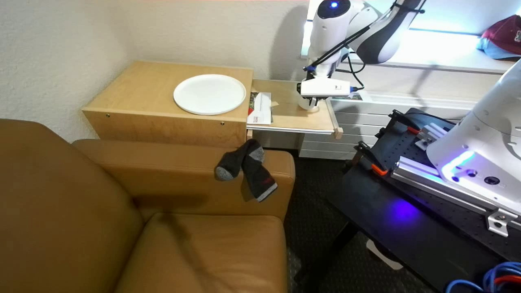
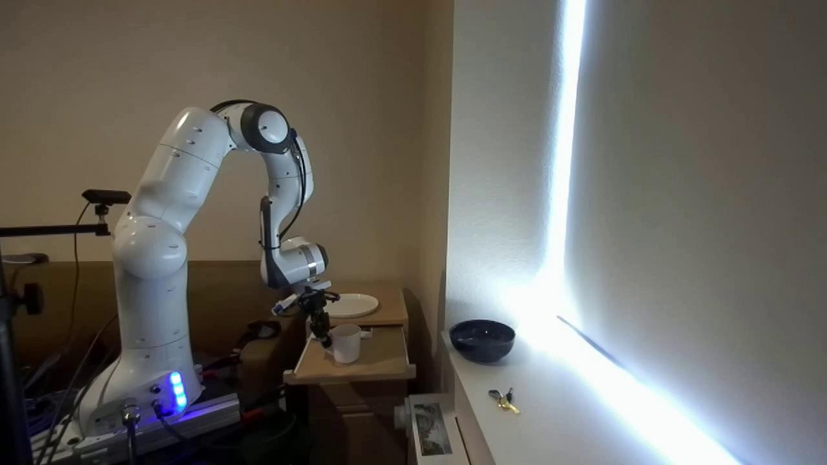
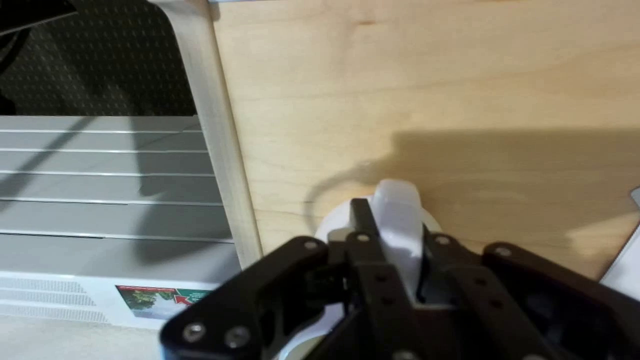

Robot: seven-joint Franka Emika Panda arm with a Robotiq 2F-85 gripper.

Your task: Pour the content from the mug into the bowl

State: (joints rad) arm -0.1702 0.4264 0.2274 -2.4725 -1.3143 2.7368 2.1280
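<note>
The black fingers [image 3: 363, 220] pinch a small white ceramic mug [image 2: 347, 343] by its side handle [image 3: 398, 207] — one on each flank, as the wrist view shows. The mug stands upright on the pull-out worktop [image 3: 450, 75] of pale wood. Well apart, in an exterior view, the round, glossy dark-blue bowl [image 2: 482, 350] sits on the white windowsill [image 2: 549, 413] — a small set of keys [image 2: 505, 402] near it. A flat, round white plate [image 1: 209, 94] lies on the pale wooden cabinet [image 1: 142, 83].
</note>
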